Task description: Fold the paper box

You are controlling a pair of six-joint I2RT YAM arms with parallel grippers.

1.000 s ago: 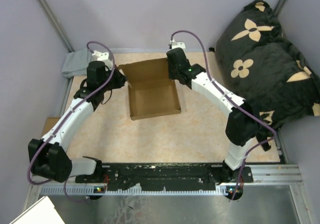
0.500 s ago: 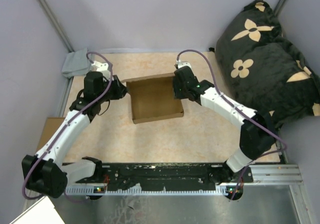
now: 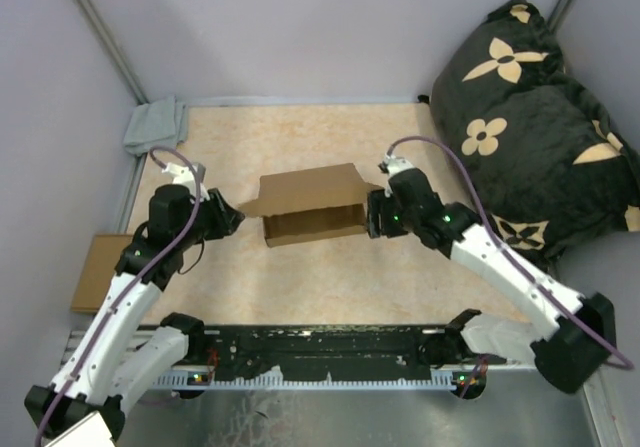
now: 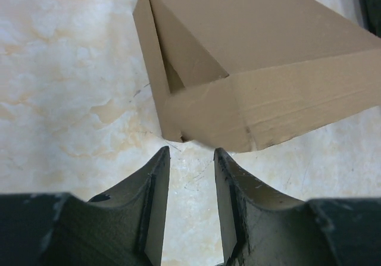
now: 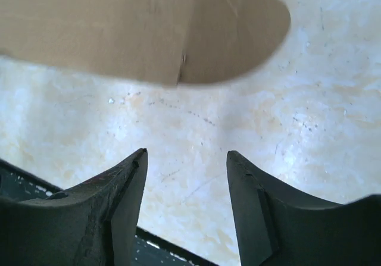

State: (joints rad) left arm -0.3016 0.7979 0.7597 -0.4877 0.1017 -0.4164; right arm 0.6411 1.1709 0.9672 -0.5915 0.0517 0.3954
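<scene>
Centrally in the overhead frame, the plain brown corrugated cardboard box (image 3: pixel 310 205) is seen on the beige marbled tabletop (image 3: pixel 300 287), its lid flap tilted down over the tray. It is flanked by the black left gripper (image 3: pixel 232 221) at middle left and the black right gripper (image 3: pixel 372 217) at middle right. Both pairs of fingers are held apart, nothing being clasped; the box lies just beyond the fingertips.
</scene>
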